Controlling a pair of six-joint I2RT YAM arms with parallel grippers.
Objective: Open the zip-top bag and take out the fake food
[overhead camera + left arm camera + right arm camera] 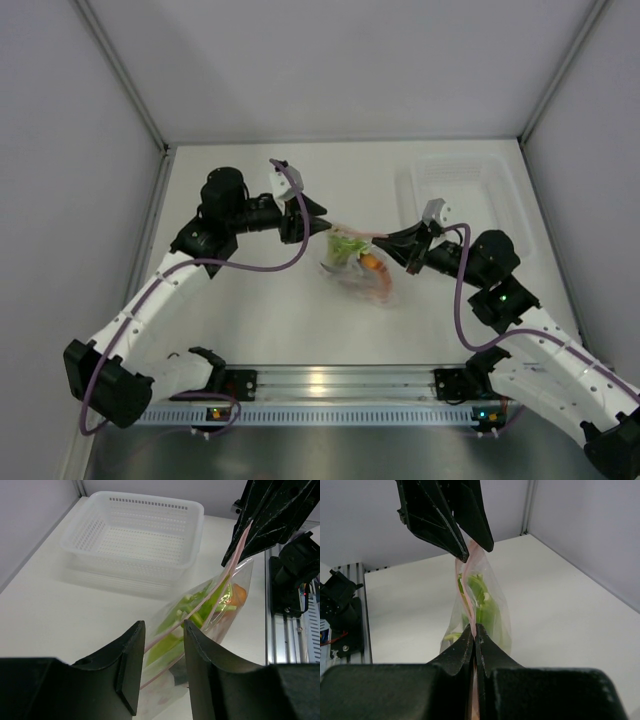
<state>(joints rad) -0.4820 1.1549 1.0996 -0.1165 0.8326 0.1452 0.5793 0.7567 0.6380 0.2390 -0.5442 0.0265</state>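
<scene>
The zip-top bag (352,262) hangs above the table between my two grippers, its pink zip strip (362,233) stretched along the top. Inside are a green-white leek stalk (197,607) and an orange piece (239,595); a dark shape low in the bag is unclear. My right gripper (475,628) is shut on one end of the zip strip. My left gripper (164,626) is open, its fingers apart on either side of the bag's other end, with the strip running between them. In the top view the left gripper (322,226) and right gripper (392,240) face each other.
A white perforated basket (132,530) stands on the table behind the bag; in the top view it shows at the back right (465,190). Grey walls close in the table on the left, back and right. A metal rail (330,385) runs along the near edge.
</scene>
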